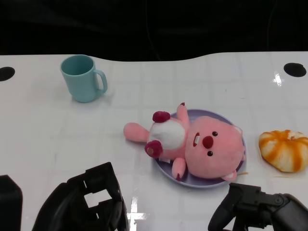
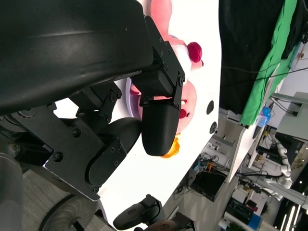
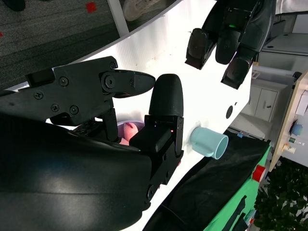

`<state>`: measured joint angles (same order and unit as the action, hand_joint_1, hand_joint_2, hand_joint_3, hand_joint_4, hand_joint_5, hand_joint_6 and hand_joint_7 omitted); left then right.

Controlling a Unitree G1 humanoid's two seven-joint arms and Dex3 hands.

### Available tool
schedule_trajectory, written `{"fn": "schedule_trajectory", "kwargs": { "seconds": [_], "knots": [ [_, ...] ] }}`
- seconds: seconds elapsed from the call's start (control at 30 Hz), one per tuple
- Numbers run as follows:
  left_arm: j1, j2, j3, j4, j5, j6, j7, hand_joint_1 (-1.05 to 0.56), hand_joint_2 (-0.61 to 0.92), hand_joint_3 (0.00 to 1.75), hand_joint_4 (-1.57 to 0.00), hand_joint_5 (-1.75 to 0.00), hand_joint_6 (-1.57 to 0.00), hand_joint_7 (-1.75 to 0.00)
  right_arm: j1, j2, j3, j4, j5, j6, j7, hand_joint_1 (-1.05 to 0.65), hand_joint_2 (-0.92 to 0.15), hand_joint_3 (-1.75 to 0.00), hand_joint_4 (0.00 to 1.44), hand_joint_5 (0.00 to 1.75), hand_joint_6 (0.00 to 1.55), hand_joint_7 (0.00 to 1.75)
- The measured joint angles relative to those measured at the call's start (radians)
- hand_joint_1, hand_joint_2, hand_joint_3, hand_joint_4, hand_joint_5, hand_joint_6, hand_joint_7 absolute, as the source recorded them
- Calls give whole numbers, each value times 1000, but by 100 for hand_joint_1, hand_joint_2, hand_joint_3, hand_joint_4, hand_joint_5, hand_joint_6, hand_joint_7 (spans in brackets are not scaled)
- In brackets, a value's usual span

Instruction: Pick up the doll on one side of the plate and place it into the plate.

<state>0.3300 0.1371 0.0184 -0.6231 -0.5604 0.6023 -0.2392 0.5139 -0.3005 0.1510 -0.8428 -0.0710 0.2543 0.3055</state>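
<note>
A pink plush doll with a white belly lies on its back across the lavender plate, its tail end hanging over the plate's left rim. My left hand sits low at the table's front edge, left of the plate, fingers closed and holding nothing. My right hand is at the front right, just below the plate, also holding nothing. The left wrist view shows the doll past my fingers. In the right wrist view a sliver of the doll peeks between my fingers.
A teal mug stands at the back left, and shows again in the right wrist view as the mug. An orange-and-white pumpkin-like toy lies right of the plate. Black round marks sit at the table's far corners.
</note>
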Motion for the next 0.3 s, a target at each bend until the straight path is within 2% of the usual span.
{"fn": "schedule_trajectory", "kwargs": {
  "seconds": [0.3],
  "knots": [
    [-2,-2,-12,0,-3,20,14,-11,34,155,-92,-175,-75,-174,0,0,-3,11,13,-13,1,-27,-92,-34,68,157,61,129]
  ]
}}
